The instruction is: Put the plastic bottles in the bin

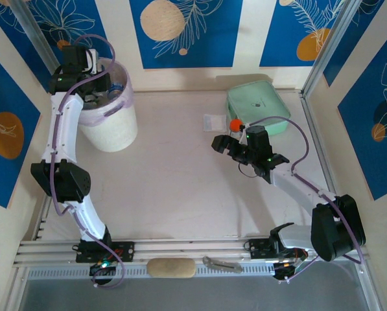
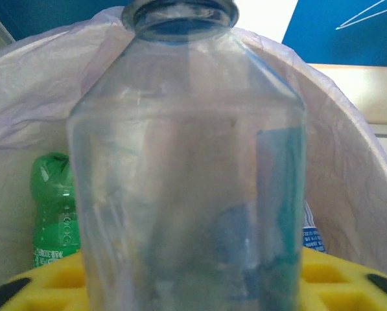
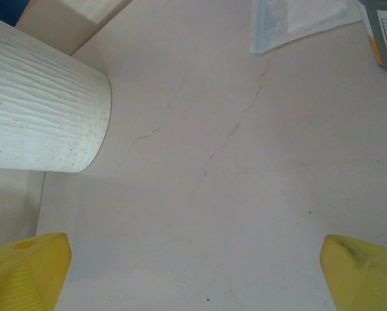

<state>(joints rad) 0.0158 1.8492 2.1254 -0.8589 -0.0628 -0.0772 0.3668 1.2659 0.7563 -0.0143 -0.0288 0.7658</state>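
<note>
**Clear bottle at the mouth of the lined bin**

The clear, capless plastic bottle point(image 2: 187, 175) stands upright between my yellow left fingers point(image 2: 44, 285), at the mouth of the round white bucket point(image 1: 115, 126) lined with a pinkish-lilac bag point(image 2: 349, 149). Behind it in the bag sit a crushed green bottle point(image 2: 54, 207) and a blue-labelled one point(image 2: 313, 236). I cannot tell whether my left gripper point(image 1: 97, 91) clamps the clear bottle or merely flanks it. My right gripper point(image 3: 193, 272) hangs over the pale table point(image 1: 180, 181), jaws spread wide and holding nothing.
</note>
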